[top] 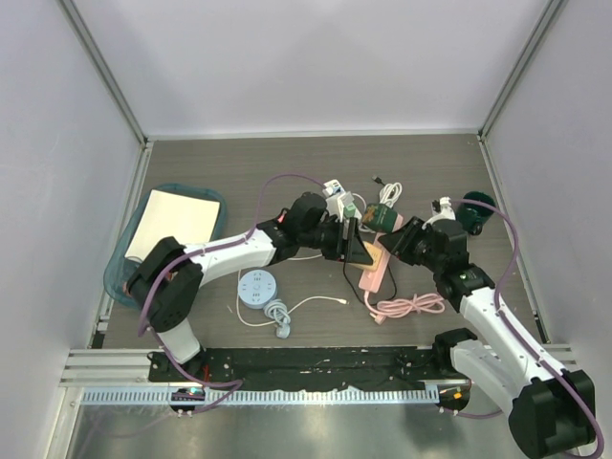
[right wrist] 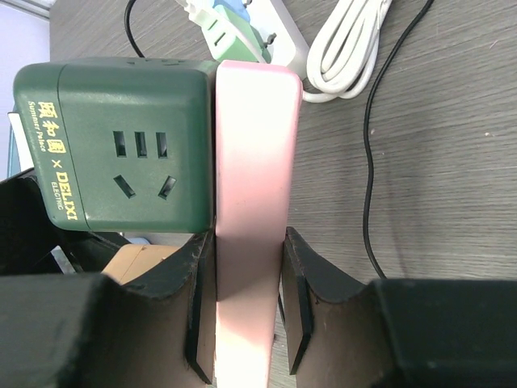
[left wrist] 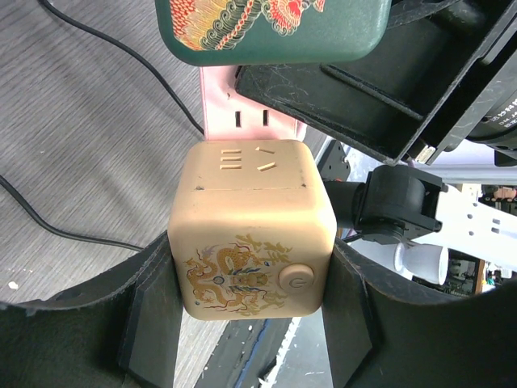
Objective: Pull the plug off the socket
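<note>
The left pincer point(left wrist: 250, 323) is clamped on the beige cube point(left wrist: 252, 234), one pad on each side face, low in the centre of its wrist view. The right pincer point(right wrist: 246, 319) grips the pink strip point(right wrist: 250, 162) across its thickness at the bottom of its own view. The beige cube is plugged into the strip, right of centre over the table point(top: 239, 172) in the top view. A green cube point(right wrist: 121, 145) is plugged in farther along.

Both grips look set, so the step in hand is the pull itself. Next, I judge, the left arm must draw the beige cube straight off the strip's face while the right holds firm. Tilting could jam the pins.
</note>
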`<action>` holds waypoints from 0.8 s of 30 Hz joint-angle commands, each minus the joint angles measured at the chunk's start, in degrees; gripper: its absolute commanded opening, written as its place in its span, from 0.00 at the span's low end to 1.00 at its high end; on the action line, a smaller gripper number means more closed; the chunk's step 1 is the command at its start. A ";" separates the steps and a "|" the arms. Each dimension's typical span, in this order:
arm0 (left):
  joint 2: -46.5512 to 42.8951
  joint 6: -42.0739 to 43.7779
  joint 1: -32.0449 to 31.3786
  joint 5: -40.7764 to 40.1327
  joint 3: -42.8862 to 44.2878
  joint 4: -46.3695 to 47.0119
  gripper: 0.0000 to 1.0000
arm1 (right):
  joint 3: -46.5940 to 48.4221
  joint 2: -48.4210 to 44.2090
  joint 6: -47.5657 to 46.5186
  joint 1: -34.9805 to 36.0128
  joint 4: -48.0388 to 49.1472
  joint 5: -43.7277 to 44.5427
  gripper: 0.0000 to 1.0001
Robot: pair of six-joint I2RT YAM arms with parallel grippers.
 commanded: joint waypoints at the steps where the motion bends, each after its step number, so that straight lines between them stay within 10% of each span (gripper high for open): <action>1: -7.67 0.94 5.01 2.19 -0.18 -3.24 0.00 | -1.05 0.73 -9.38 -3.17 -8.67 18.66 0.01; 24: -10.39 6.04 4.92 -0.97 2.63 -10.79 0.00 | 1.41 5.48 -9.03 6.41 -9.55 28.69 0.01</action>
